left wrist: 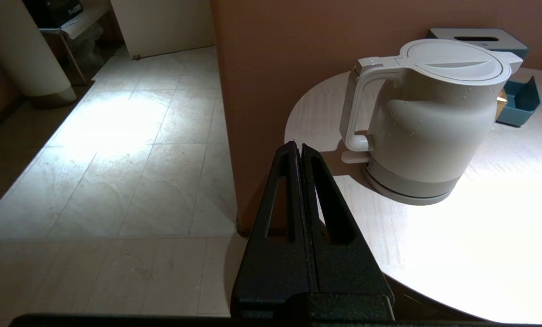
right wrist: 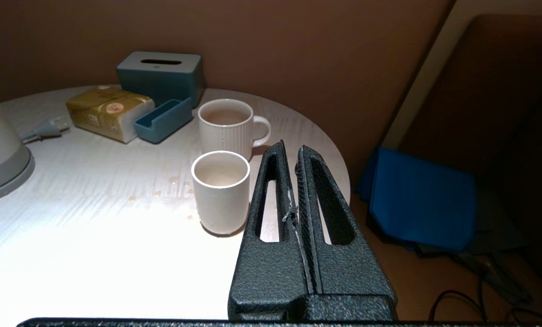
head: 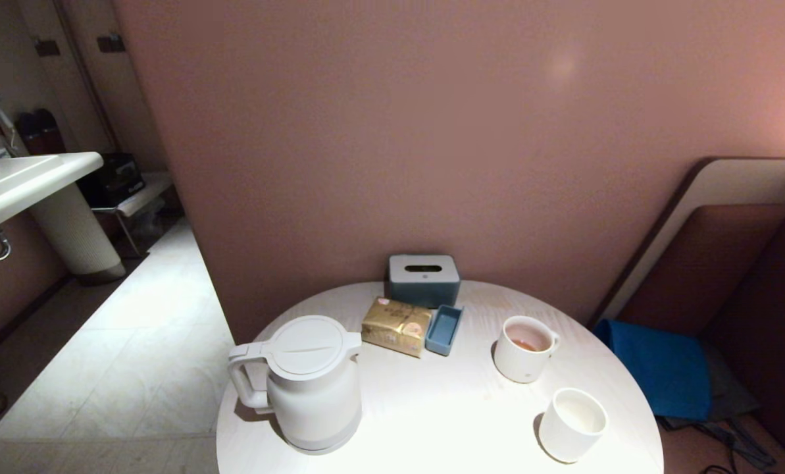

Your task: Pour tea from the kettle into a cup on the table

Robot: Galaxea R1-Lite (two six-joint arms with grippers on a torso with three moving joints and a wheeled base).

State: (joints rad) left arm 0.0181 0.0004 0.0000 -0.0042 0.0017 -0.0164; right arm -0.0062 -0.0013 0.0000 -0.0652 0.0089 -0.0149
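Both arms idle off the table edge, nothing held. Left gripper (left wrist: 298,147) pinched closed, short of the kettle (head: 313,385), whose handle faces that side, so a left-hand grab looks intended. Right gripper (right wrist: 291,150) closed too, beside the cup (head: 572,424) on the table (head: 431,421). Ribbed mug (head: 525,348) already holds tea (head: 526,343).

Head overhead, wrists low, sharing table (head: 431,395)

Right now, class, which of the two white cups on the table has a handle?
The ribbed mug, the one nearer the blue tissue box. The plain cup in front of it is smooth-walled and shows no handle.
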